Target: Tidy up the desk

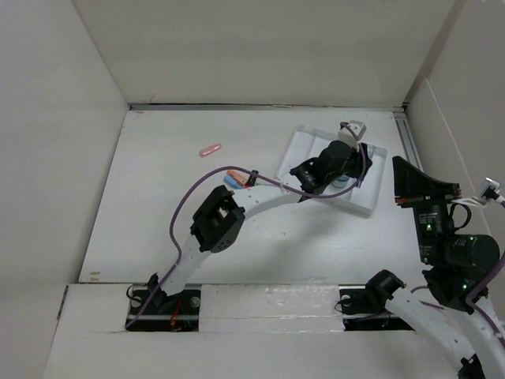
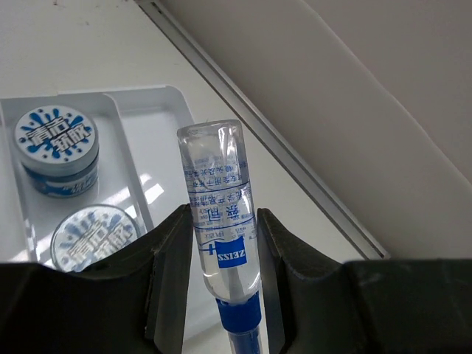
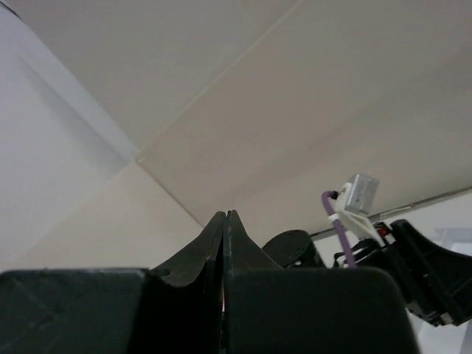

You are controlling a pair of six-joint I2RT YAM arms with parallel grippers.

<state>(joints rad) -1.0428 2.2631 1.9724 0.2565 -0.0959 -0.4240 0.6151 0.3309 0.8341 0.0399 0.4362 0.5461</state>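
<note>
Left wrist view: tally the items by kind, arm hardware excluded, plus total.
Round tins with blue-and-white lids: 2 (far tin, near tin)
Clear bottle with blue collar: 1
White tray: 1
Total: 4

A clear blue-collared bottle (image 2: 221, 221) hangs over a white tray (image 2: 158, 118) holding two splash-lidded tins (image 2: 57, 147); a pink piece (image 1: 211, 149) lies apart.

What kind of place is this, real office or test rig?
Likely a lab test cell: white desk walled by panels, left arm and right arm bolted at its near edge.
</note>
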